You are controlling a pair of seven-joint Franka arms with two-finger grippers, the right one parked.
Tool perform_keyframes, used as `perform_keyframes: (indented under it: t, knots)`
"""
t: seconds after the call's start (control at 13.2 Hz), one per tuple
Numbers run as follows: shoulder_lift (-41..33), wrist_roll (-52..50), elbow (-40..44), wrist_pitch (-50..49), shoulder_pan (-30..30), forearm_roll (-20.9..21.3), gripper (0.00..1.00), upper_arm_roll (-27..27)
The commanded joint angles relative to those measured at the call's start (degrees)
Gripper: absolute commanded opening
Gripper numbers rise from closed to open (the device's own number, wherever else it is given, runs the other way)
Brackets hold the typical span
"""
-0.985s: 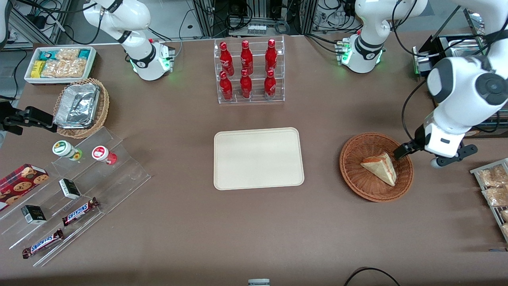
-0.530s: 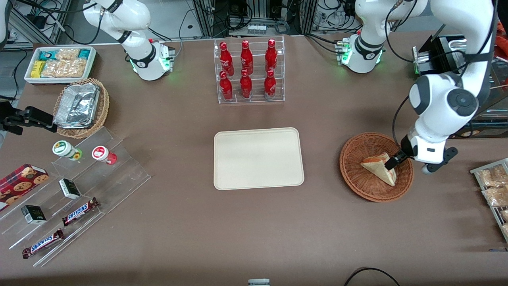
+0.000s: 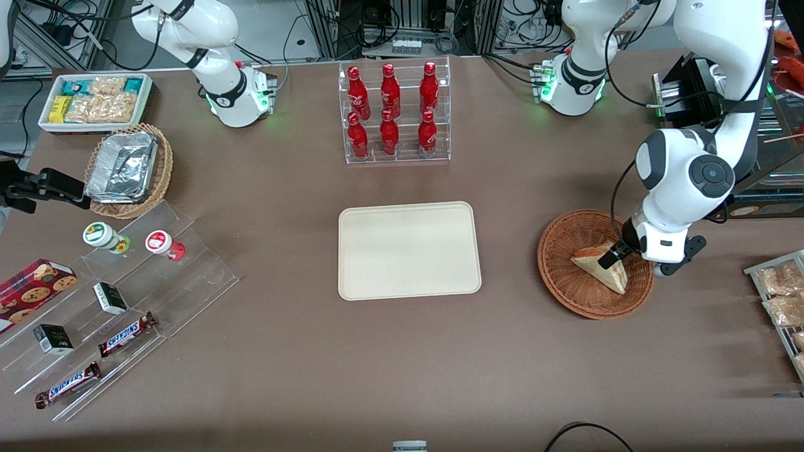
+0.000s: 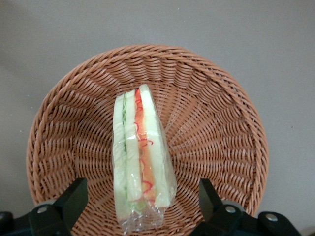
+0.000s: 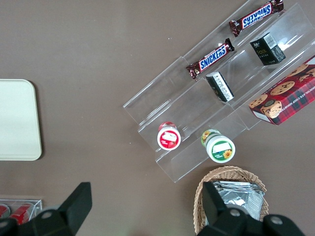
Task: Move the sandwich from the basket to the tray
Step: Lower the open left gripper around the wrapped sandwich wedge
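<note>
**Wide-open fingers over a wrapped wedge: where the grasp could slip**

The gripper (image 4: pixel 140 209) hung low over the basket (image 4: pixel 216 123) with its fingers (image 4: pixel 71 201) spread wide and holding nothing. The sandwich (image 4: pixel 140 162) lay between them, its cut edge facing up toward the wrist and its long axis running away from the fingertips, roughly midway between the two pads with basket weave showing on each side.

The likeliest trouble was judged to be the clear wrap: it looked loose and bunched at the end nearest the fingers, so closing might catch film rather than bread and let the wedge slide out on the lift. A hard squeeze could also crush the soft slices. A finger coming down too deep might catch the wicker and drag the basket along.

The sandwich was a pale triangular wedge, three bread layers with green filling in one seam and orange-red in the other. In the front view it rested in the basket (image 3: pixel 568 285), while the tray (image 3: pixel 409 213) sat well apart toward the parked arm's end.
</note>
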Motion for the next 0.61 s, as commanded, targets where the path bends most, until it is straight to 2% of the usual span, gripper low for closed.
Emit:
perform_keyframes:
  t: [0.0, 0.53]
  knots:
    - [1.67, -2.97, -0.5, 3.69, -0.51, -0.06, 1.0, 0.06]
    - [3.0, -3.06, -0.77, 3.69, -0.51, -0.06, 1.0, 0.06]
